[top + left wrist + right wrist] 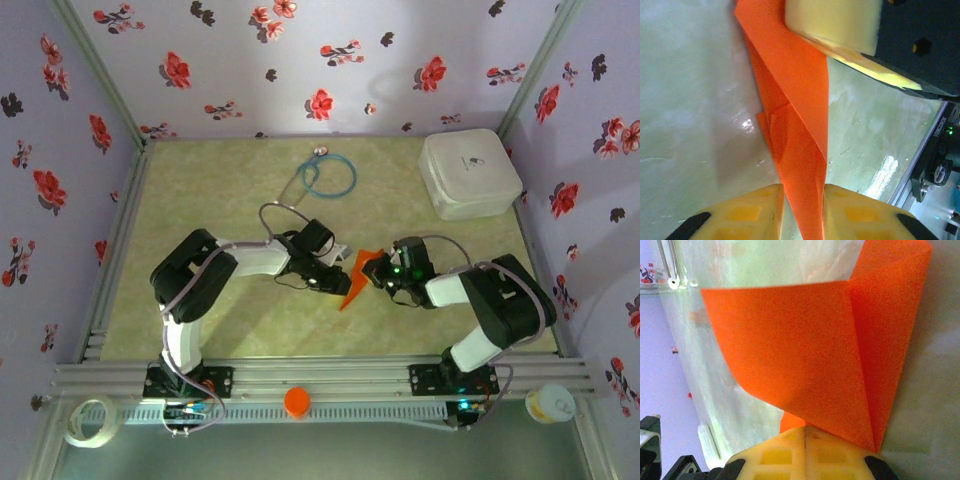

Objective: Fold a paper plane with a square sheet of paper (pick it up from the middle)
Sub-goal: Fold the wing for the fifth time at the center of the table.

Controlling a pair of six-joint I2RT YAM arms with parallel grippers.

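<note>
In the top external view I'm seeing the orange paper [356,274] sitting mid-table, somewhat toward the near edge, as a slanted pointed shape. The left gripper [335,275] is meeting it from the left and the right gripper [379,270] from the right. Its folds are too small here for me to read.

On the left wrist view, the paper [795,100] is running as a creased strip down between the left gripper's [802,200] yellow fingers [750,215]. It is covering the narrow gap, so I cannot tell whether they are pressing it. The right gripper's pale pad [835,20] is overlapping the strip's top, and both ends are running out of frame.

On the right wrist view, the right gripper [807,440] is showing its fingers together, pinching the lower edge of the paper [805,350]. One flap is curling leftward, and the top corner is cut off.
</note>
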